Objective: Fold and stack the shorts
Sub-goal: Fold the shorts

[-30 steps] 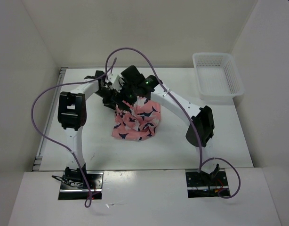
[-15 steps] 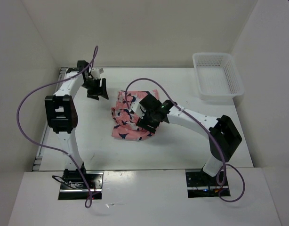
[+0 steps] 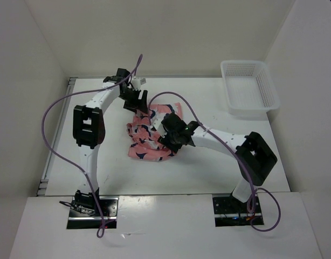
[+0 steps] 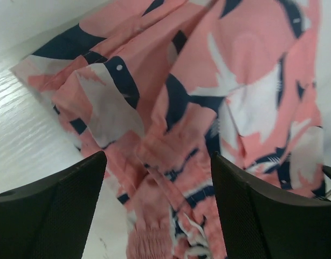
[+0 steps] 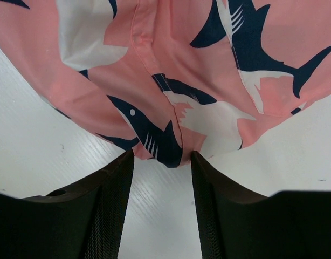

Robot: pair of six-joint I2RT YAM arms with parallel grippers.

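**Shorts lie bunched under both grippers; a hem fold sits between the right jaws**

The shorts (image 3: 150,135) are seen as a crumpled, unfolded heap directly under and between the two grippers. The left gripper (image 4: 157,162) is held wide open just above the heap's far-left part, with nothing between its fingers. The right gripper (image 5: 161,156) is about half open; a pointed fold of the hem sits between its fingers, but the jaws are visibly apart, so no pinch is judged to be made yet.

The cloth is judged light, thin and limp. It should drape and slide rather than hold a shape, and layers may be lifted together if the heap is grabbed in the middle. A hold is best taken at a seam or hem edge, such as the fold at the right fingertips, or at the gathered waistband seen near the left fingers. Two well-separated holds should let the shorts be spread flat.

Bare table (image 3: 208,167) is left open on the near side of the right gripper and to its right. The basket (image 3: 243,62) stands well apart to the far right. Less room is left behind the left gripper, where the table's back edge is near.
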